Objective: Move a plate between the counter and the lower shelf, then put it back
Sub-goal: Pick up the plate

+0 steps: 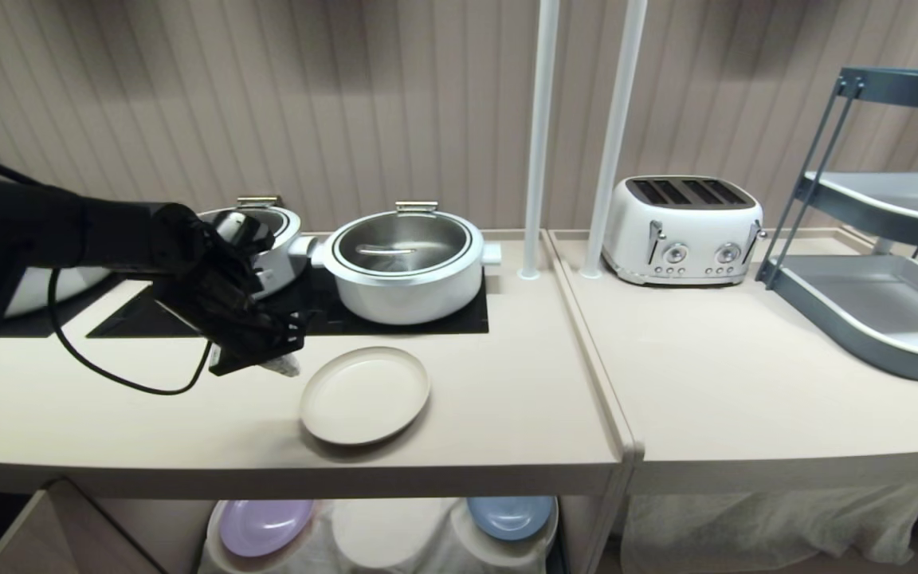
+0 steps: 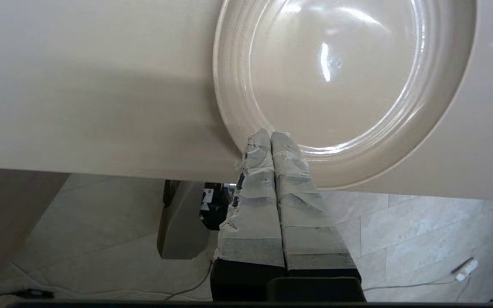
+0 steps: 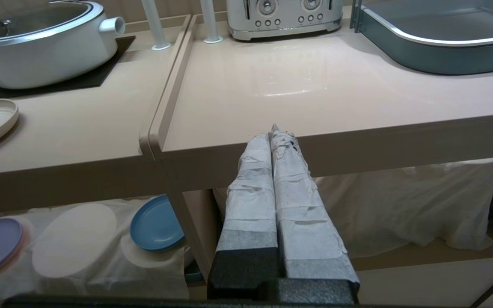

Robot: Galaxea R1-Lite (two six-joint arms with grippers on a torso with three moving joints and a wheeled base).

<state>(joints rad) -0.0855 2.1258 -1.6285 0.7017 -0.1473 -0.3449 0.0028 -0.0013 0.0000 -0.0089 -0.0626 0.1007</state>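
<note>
The long pale beige counter [image 1: 507, 383] with its black inset hob panel carries a white lidded pot [image 1: 405, 267], a white four-slot toaster [image 1: 680, 229] and a grey-blue tiered tray rack [image 1: 873, 303], while the cloth-draped lower shelf [image 1: 395, 542] beneath holds a lilac plate [image 1: 265, 526] and a blue plate [image 1: 511, 516]. The round cream shallow plate [image 1: 365, 395] lies flat on the counter near the front edge, before the pot. The black left gripper [image 1: 288, 365] hovers just beside the plate's left rim with its wrapped fingers pressed together and empty, and the right gripper [image 3: 274, 132], also closed on nothing, sits low before the counter's front edge.
</note>
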